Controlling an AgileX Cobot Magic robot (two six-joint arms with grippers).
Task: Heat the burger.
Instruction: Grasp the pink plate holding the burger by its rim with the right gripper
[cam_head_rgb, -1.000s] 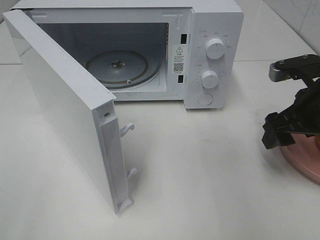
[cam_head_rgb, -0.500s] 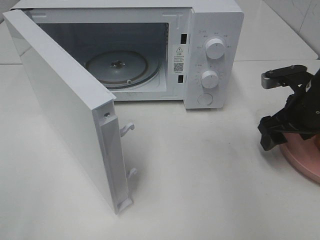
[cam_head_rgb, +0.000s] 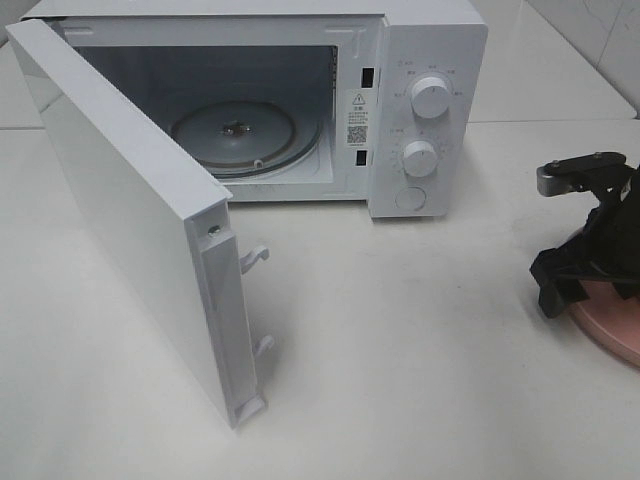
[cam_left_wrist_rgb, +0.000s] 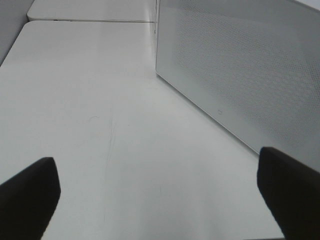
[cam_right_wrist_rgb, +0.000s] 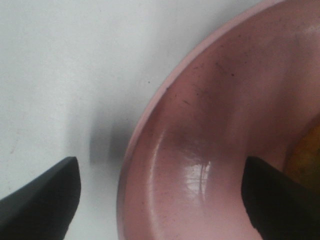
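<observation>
Two pincers, and both stand spread wide with nothing between the fingers. Your right gripper (cam_head_rgb: 572, 282) hangs low over the left side of the pink plate (cam_head_rgb: 612, 338), at the far right of the high view. In the right wrist view one finger sits outside the rim over the table (cam_head_rgb: 420, 350) and the other over the plate's inner slope, so the jaws straddle the rim. That reads as a set-up to pinch the plate by its edge and carry dish and food together, rather than squeeze the bun. Whether either finger touches the plate yet, I cannot tell.

The burger (cam_right_wrist_rgb: 310, 150) lies on that plate, further in from the rim. Only a golden-brown sliver shows at the border of the wrist view, and from the high camera the arm hides it.

The microwave (cam_head_rgb: 430, 60) stands well apart from the plate, with its door (cam_head_rgb: 120, 200) swung wide and the glass turntable (cam_head_rgb: 235, 130) bare, ready to receive the plate. Your left gripper (cam_left_wrist_rgb: 160, 195) hovers over bare tabletop near that door, facing its perforated panel, probably parked there to shut it afterwards.

For the next move, I judge you need a firm bite on the rim and a level lift, since a tilted plate could let the burger slide.
</observation>
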